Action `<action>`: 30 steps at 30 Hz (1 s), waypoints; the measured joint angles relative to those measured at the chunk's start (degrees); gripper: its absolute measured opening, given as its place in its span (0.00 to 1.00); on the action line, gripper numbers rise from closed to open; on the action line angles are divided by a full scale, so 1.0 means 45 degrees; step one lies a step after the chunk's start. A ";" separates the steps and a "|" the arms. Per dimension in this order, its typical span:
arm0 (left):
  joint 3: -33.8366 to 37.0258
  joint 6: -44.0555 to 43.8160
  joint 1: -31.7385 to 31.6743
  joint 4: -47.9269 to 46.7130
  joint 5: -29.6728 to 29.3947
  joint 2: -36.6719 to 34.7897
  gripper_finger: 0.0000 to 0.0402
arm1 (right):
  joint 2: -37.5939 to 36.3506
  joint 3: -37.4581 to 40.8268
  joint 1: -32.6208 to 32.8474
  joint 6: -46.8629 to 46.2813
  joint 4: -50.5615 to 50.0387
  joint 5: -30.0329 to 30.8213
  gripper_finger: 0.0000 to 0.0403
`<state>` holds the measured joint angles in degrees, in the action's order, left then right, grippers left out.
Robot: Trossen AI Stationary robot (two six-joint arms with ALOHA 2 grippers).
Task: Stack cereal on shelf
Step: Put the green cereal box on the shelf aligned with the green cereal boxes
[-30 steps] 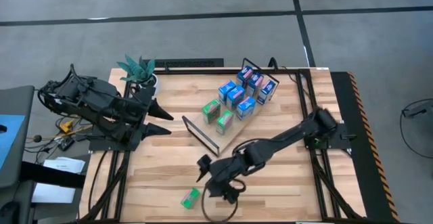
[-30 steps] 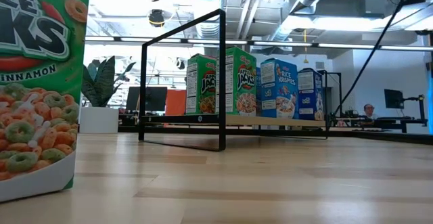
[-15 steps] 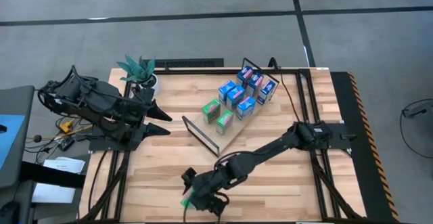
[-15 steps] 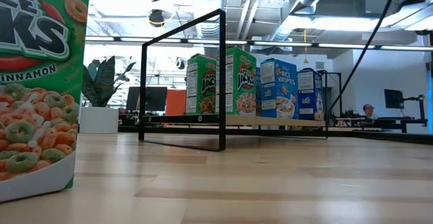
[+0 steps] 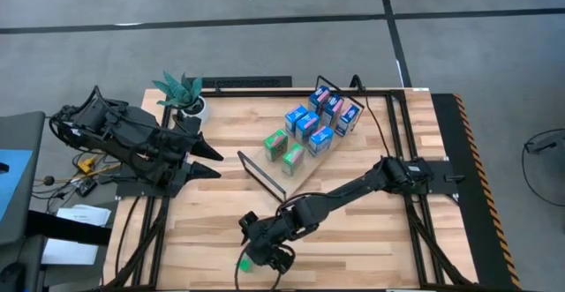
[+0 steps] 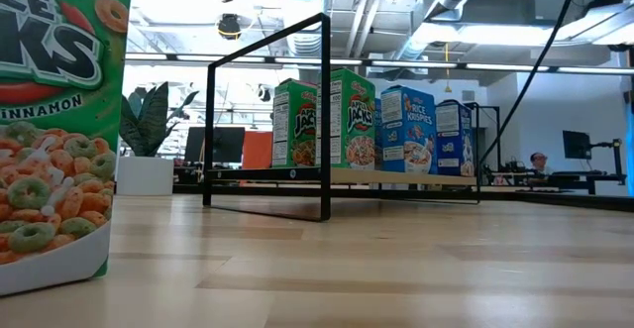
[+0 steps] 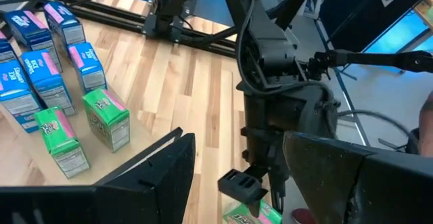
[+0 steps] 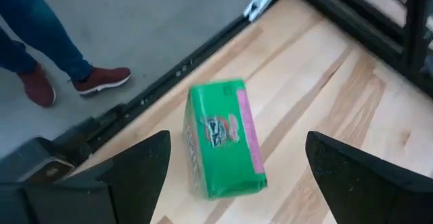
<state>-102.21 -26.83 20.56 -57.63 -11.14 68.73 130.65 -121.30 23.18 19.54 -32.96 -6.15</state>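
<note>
Lowered right end effector (image 8: 230, 176) (spread wide) now is above green cereal box (image 8: 220, 137).

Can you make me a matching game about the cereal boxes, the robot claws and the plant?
Things:
1. lone green box
2. right claw
3. left claw
4. plant

Places:
A. at the table's far left corner
B. waiting at the table's left side, away from the boxes
C. lying on the table near its front edge, off the shelf
D. open, right above the lone green box

Pairs: 1-C, 2-D, 3-B, 4-A
</note>
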 joint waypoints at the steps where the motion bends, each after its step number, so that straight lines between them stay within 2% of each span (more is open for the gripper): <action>1: 0.0000 0.0000 0.0000 0.0000 0.0000 0.0000 0.53 | 0.0005 0.0098 -0.0044 -0.0012 0.0013 0.0000 0.91; 30: 0.0000 0.0114 0.0000 0.0013 -0.0139 0.0000 0.54 | 0.0349 0.0099 -0.0038 -0.0184 0.0373 -0.0004 0.91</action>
<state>-102.21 -26.32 20.56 -57.57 -11.76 68.73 132.22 -120.85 23.01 18.71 -31.29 -6.17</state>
